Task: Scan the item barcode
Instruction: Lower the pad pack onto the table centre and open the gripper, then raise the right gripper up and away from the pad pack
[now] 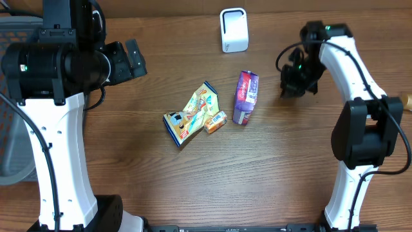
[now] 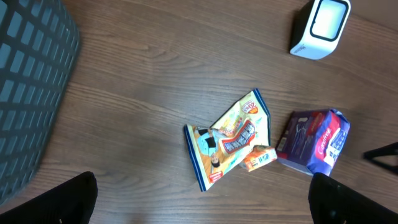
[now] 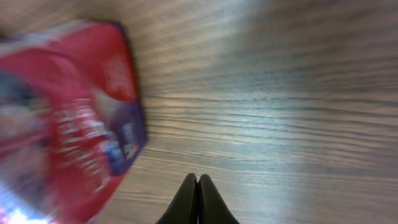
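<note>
No item was held: the purple pack point(image 1: 245, 96), pouch point(image 1: 193, 115) and orange packet point(image 1: 215, 122) lay together at the table's point(image 1: 290, 180) middle, well short of the scanner point(image 1: 233, 29) at the far edge. The right gripper point(image 3: 198, 198) hung just beside the pack, on its right-edge side, jaws pressed together and empty; the left gripper point(image 1: 133, 59) stood wide apart near the left edge, holding nothing. The step was judged to be the approach to the pack. The next move would call for parting the right jaws, gripping the pack and turning its barcode toward the scanner's window.
</note>
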